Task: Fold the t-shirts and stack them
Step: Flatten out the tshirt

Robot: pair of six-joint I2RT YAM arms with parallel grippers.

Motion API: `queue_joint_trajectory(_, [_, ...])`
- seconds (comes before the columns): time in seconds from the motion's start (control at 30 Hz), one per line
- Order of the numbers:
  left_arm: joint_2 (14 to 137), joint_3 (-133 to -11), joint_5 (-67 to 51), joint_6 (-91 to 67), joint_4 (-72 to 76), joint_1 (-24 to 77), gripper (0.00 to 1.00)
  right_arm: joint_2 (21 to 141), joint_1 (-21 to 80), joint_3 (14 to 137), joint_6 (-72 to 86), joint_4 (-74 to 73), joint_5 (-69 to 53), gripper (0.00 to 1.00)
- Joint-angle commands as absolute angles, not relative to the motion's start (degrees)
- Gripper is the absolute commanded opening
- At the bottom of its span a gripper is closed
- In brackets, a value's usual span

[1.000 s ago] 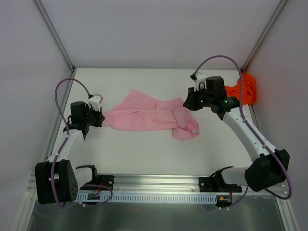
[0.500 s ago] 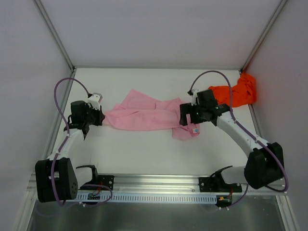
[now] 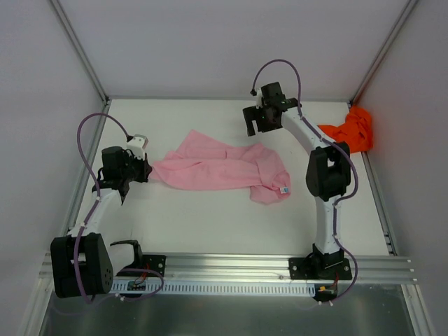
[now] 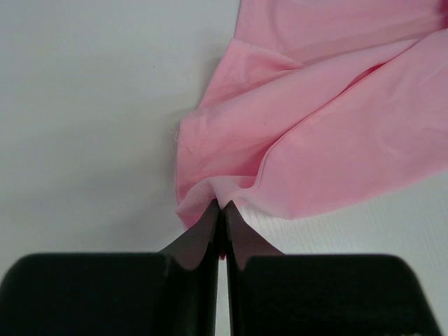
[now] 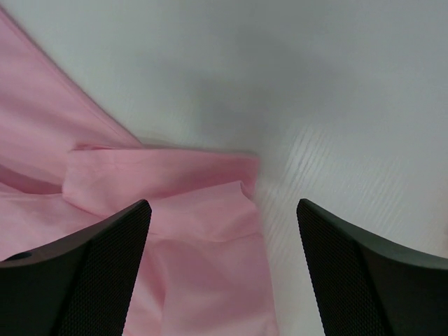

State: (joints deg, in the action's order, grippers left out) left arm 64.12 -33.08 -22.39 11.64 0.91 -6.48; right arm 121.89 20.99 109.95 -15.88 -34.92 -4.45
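Observation:
The pale pink t-shirt (image 3: 213, 168) lies crumpled and stretched out across the middle of the table, its small neck label (image 3: 285, 190) at the right end. My left gripper (image 3: 145, 172) is shut on its left edge; in the left wrist view the fingertips (image 4: 220, 210) pinch a fold of the pink cloth (image 4: 315, 133). My right gripper (image 3: 250, 129) hangs open just beyond the shirt's far right edge. In the right wrist view it stands wide (image 5: 224, 210) over the pink cloth (image 5: 175, 210), holding nothing. The orange-red t-shirt (image 3: 350, 131) sits bunched in the back right corner.
White walls and metal posts close in the table on the left, back and right. An aluminium rail (image 3: 231, 269) with the arm bases runs along the near edge. The right arm's upper link (image 3: 329, 175) stands just right of the pink shirt.
My right gripper has opened and swung from the pink shirt's right end toward the back of the table. The left gripper has held still on the shirt's left edge.

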Motion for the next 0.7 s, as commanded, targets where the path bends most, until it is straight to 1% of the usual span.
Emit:
queue_joint_trajectory(0.0, [63.1, -34.01, -21.62, 12.66, 1.67, -6.94, 0.0, 124.88, 20.92, 111.19, -16.96, -41.4, -0.36, 0.88])
queue_joint_trajectory(0.13, [63.81, -34.01, -22.41, 12.66, 2.02, -6.94, 0.0, 127.17, 20.83, 109.6, -16.79, -40.34, -1.31, 0.83])
queue_joint_trajectory(0.3, [64.69, -34.1, -22.85, 12.48, 2.02, -7.03, 0.0, 129.37, 20.57, 109.25, -15.65, -38.24, -4.65, 0.73])
queue_joint_trajectory(0.37, [64.78, -34.1, -22.94, 12.39, 2.02, -7.03, 0.0, 130.34, 20.57, 109.68, -15.38, -37.79, -5.53, 0.66])
queue_joint_trajectory(0.4, [64.78, -34.01, -22.85, 12.39, 1.76, -7.03, 0.0, 130.95, 20.57, 109.95, -15.03, -37.97, -5.62, 0.6])
queue_joint_trajectory(0.47, [64.51, -33.93, -22.41, 12.66, 1.67, -7.03, 0.0, 131.13, 20.57, 109.43, -14.94, -37.97, -5.98, 0.55])
queue_joint_trajectory(0.5, [64.51, -33.84, -22.41, 12.66, 1.67, -7.03, 0.0, 131.13, 20.48, 108.47, -14.85, -37.53, -6.06, 0.49])
queue_joint_trajectory(0.57, [64.25, -33.75, -22.41, 12.57, 1.85, -7.03, 0.0, 131.04, 20.39, 107.49, -14.94, -37.0, -6.33, 0.41])
queue_joint_trajectory(0.6, [64.34, -33.84, -22.41, 12.57, 1.85, -6.94, 0.0, 131.04, 20.3, 106.79, -15.12, -36.48, -6.42, 0.29])
queue_joint_trajectory(0.67, [64.42, -33.75, -22.33, 12.57, 1.76, -6.94, 0.0, 130.87, 20.3, 106.26, -15.2, -35.78, -6.68, 0.14])
